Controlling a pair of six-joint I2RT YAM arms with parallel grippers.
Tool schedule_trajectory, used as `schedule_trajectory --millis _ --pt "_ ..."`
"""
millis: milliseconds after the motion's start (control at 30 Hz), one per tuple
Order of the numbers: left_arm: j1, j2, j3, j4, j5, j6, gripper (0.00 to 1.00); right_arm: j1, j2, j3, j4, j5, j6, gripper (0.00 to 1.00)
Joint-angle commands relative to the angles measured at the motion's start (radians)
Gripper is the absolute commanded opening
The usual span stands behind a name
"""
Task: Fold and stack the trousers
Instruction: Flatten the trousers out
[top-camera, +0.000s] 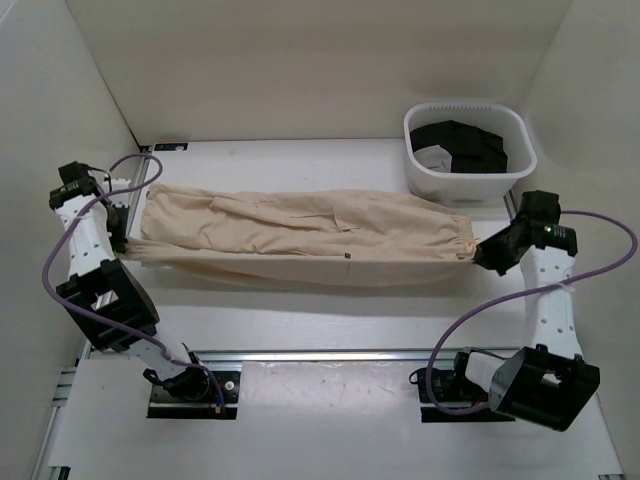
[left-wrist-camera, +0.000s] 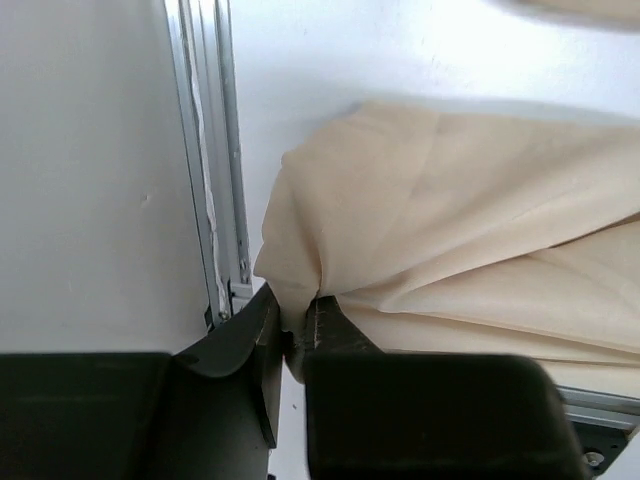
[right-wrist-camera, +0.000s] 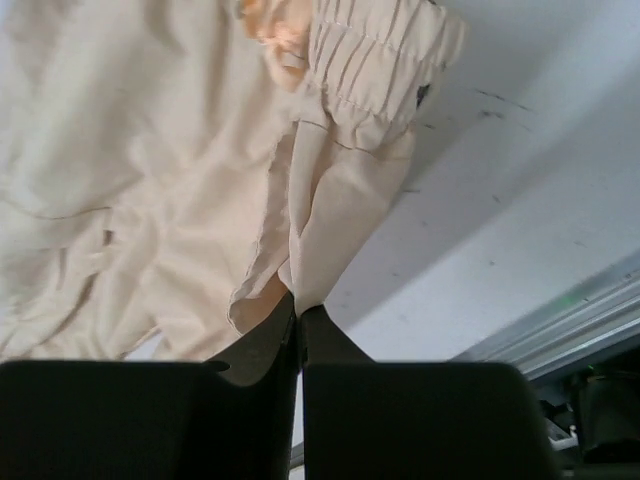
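The trousers (top-camera: 300, 235) stretch lengthwise between the arms. The left gripper (left-wrist-camera: 300, 335) pinches one end tight; the right gripper (right-wrist-camera: 299, 312) grips the gathered end.

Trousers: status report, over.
Left tool shut on one end of trousers, right tool shut on the other. Cloth stretched across table. White basket close behind right end.

- Trousers (top-camera: 300, 235): beige woven cloth, matt, soft, wrinkled; waistband gathered in fine ribs.
- Laundry basket (top-camera: 460, 187): white plastic, smooth, slight sheen.
- Garment in basket (top-camera: 470, 140): black cloth, matt.
- Table (top-camera: 330, 315): white, matt, smooth, faint dark scuffs.
- Edge rail (left-wrist-camera: 228, 170): grooved bare metal, dull silver sheen.
- Left gripper (left-wrist-camera: 298, 330), right gripper (right-wrist-camera: 299, 312): black plastic, matt.
- Cable (top-camera: 46, 275): purple sheath, smooth.
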Motion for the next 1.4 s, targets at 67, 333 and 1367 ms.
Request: schedule_trajectory --millis 67,333,1367 --pt "0.030 0.060 0.124 0.060 -0.188 0.055 0.14 -0.028 0.039 0.151 -0.055 0.165 -0.059 0.00" --pt "0.039 -0.117 -0.033 0.095 -0.179 0.135 0.14 -0.028 -0.130 0.137 -0.106 0.186 -0.062 0.00" --pt "0.212 -0.008 -0.473 0.120 -0.227 0.257 0.47 -0.028 -0.317 -0.275 -0.199 0.086 -0.012 0.00"
